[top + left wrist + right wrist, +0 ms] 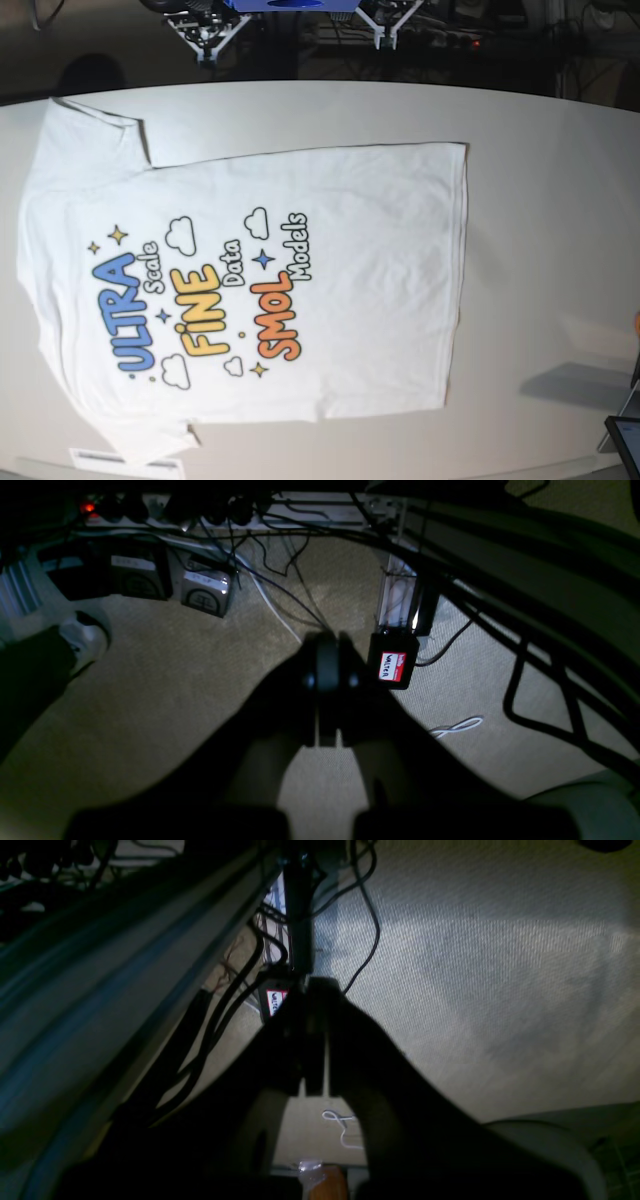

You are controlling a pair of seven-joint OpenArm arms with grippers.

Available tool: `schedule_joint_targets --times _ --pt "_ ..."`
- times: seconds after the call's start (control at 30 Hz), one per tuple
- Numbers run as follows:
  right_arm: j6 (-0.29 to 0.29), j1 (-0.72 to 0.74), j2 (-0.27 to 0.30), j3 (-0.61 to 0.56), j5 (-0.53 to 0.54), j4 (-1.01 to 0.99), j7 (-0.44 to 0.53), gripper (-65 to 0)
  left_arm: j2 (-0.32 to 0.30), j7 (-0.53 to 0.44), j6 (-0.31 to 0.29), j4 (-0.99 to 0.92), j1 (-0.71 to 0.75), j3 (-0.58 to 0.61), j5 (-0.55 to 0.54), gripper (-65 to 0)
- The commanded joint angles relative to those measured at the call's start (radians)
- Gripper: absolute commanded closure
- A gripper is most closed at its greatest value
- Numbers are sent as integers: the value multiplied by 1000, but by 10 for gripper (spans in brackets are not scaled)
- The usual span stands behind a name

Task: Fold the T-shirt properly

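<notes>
The T-shirt (380, 260) lies spread flat and print side up on the white table (560, 200) in the base view. Its neck end is at the left, its hem at the right, and one sleeve (90, 130) reaches toward the far left corner. Both grippers appear at the top edge of the base view. In the left wrist view my left gripper (328, 645) is shut with nothing in it and hangs over carpeted floor. My right gripper (314, 987) is likewise shut and empty over the carpet, beside the table's underside. Neither wrist view shows the shirt.
Cables, a power strip (200, 510) and a black box with a red label (393, 666) lie on the floor below the table. The arm mounts (290, 12) stand at the table's far edge. A dark tablet corner (627, 445) sits at the near right.
</notes>
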Motion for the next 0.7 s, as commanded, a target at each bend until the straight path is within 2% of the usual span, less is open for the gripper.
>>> schedule_joint_targets --times 0.0,0.23,0.33,0.47,0.53,0.67 --pt "-3 -15 -2 0 0 3 1 -17 1 -7 4 3 8 -4 -1 0" --pt "-7 -41 -2 6 0 6 3 0 0 -11 4 7 31 -6 -1 0" --pt "-7 -101 -1 8 2 68 0 0 -22 -13 4 111 105 1 -1 0" --pt "-7 -268 1 6 2 325 -3 0 -59 -13 4 397 269 -6 -1 0" --pt "-7 -360 22 6 2 480 -9 0 -72 -13 4 520 338 -7 -2 0" --pt "-7 -518 36 9 2 787 -89 0 -103 -13 4 673 431 -7 -2 0"
